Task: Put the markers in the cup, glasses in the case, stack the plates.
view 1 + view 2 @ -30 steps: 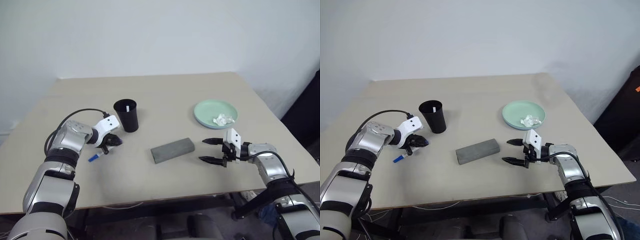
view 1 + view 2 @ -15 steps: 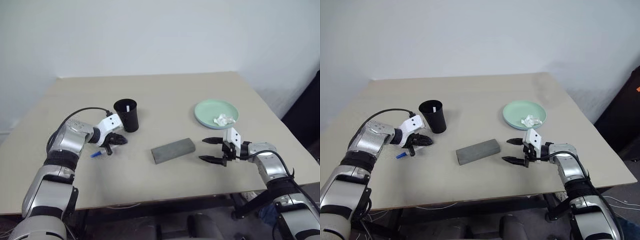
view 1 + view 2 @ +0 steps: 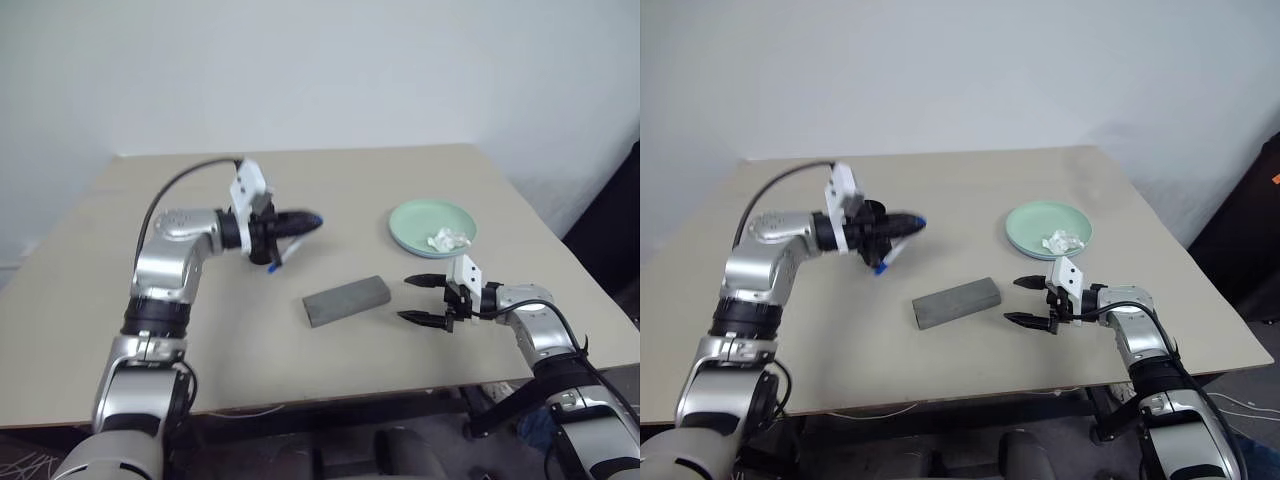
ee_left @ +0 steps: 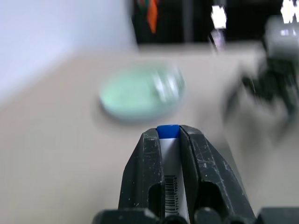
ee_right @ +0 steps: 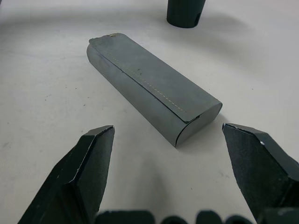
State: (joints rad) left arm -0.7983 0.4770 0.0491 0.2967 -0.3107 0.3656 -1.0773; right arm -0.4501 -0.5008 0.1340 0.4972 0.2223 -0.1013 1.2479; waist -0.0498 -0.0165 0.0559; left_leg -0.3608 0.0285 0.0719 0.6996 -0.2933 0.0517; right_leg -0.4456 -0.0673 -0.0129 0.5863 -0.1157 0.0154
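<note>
Plain pale wall (image 3: 320, 70) behind, evenly lit. In front of it a beige square table (image 3: 330, 185) with a matte top and soft shadows. Beyond its right edge a dark object (image 3: 1250, 230), not identifiable. Beneath the front edge dark floor (image 3: 940, 450) and loose cables (image 3: 865, 412).

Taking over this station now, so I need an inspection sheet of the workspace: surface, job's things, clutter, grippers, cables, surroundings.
Surface: beige table, no spills seen.
Job's things: marker held above the table; grey case shut, lying mid-table; mint green plate at far right; base of the black cup beyond the case.
Clutter: crumpled white tissue on the plate.
Grippers: left gripper shut on the marker, raised; right gripper open, near the case's end, touching nothing.
Cables: black cable looping along the left arm.
Surroundings: pale wall behind the table.
</note>
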